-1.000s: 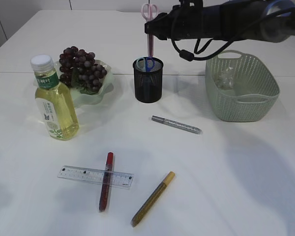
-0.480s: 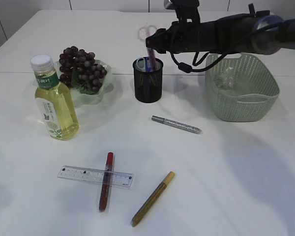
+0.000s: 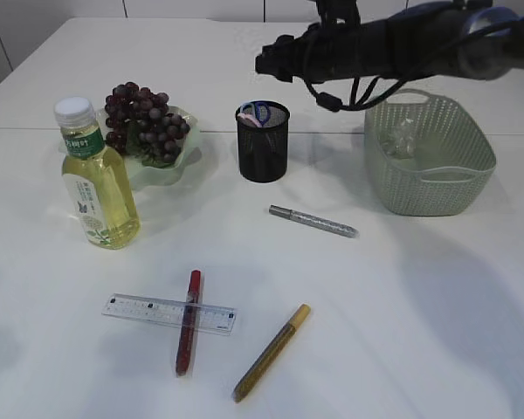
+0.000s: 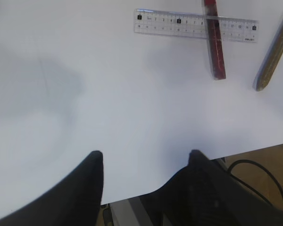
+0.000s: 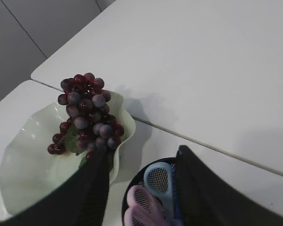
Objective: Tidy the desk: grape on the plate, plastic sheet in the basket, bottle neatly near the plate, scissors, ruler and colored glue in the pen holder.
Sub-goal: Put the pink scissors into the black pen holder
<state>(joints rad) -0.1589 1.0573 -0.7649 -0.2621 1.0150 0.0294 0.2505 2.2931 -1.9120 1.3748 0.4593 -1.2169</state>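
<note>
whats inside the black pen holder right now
The scissors stand in the pen holder: a blue and a pink handle loop show at its rim. Their blades are hidden behind the dark mesh wall, as is anything lower down.

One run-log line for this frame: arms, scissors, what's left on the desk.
right gripper: open above black mesh pen holder | pink-and-blue scissors: in holder | left gripper: open, idle | clear ruler, red, gold, silver glue pens: on desk

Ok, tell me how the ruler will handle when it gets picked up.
The ruler looks like thin clear plastic, so probably light and a bit bendy. It lies almost flat across the red pen, so getting an edge may be hard; it could slide. The red pen lies under it and will likely stay on the table when it lifts.
</note>
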